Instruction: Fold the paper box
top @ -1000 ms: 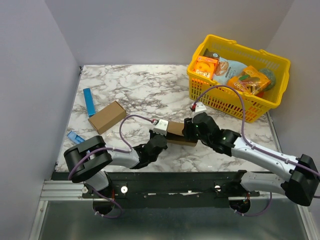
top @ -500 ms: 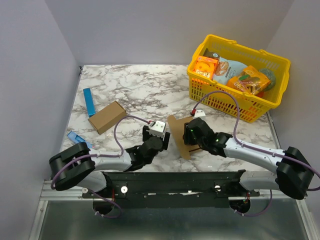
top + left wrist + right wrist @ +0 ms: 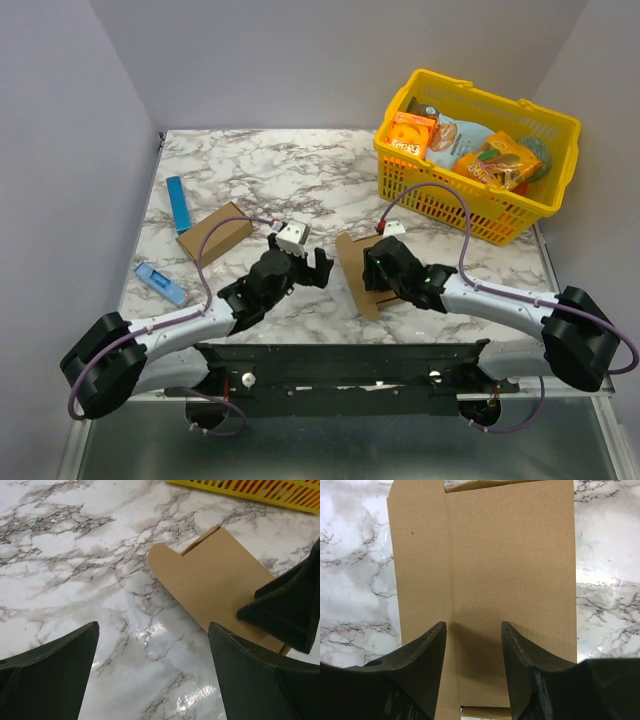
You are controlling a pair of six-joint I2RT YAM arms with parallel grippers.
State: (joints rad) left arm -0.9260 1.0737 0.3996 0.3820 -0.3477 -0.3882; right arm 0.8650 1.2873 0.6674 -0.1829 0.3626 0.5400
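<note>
The paper box (image 3: pixel 354 268) stands as a brown cardboard carton on the marble, its lid down, a rounded flap toward the left arm. In the left wrist view the paper box (image 3: pixel 220 580) sits ahead and to the right. My left gripper (image 3: pixel 312 262) (image 3: pixel 152 625) hovers left of the box, open, with only marble between its fingers. My right gripper (image 3: pixel 373 272) (image 3: pixel 473 624) rests over the lid's right part, its jaws apart and both tips down on the paper box (image 3: pixel 485 545), gripping nothing. One right finger (image 3: pixel 290 605) shows on the lid in the left wrist view.
A second small brown carton (image 3: pixel 213 233) lies at the left, with a blue stick (image 3: pixel 178 203) behind it and a blue packet (image 3: pixel 159 283) near the front edge. The yellow basket (image 3: pixel 560 115) of orange snack boxes (image 3: pixel 410 135) stands at the back right.
My left gripper has opened, let go of the cardboard and drawn back to the left. The box's raised lid has come down over the box under the right gripper.
</note>
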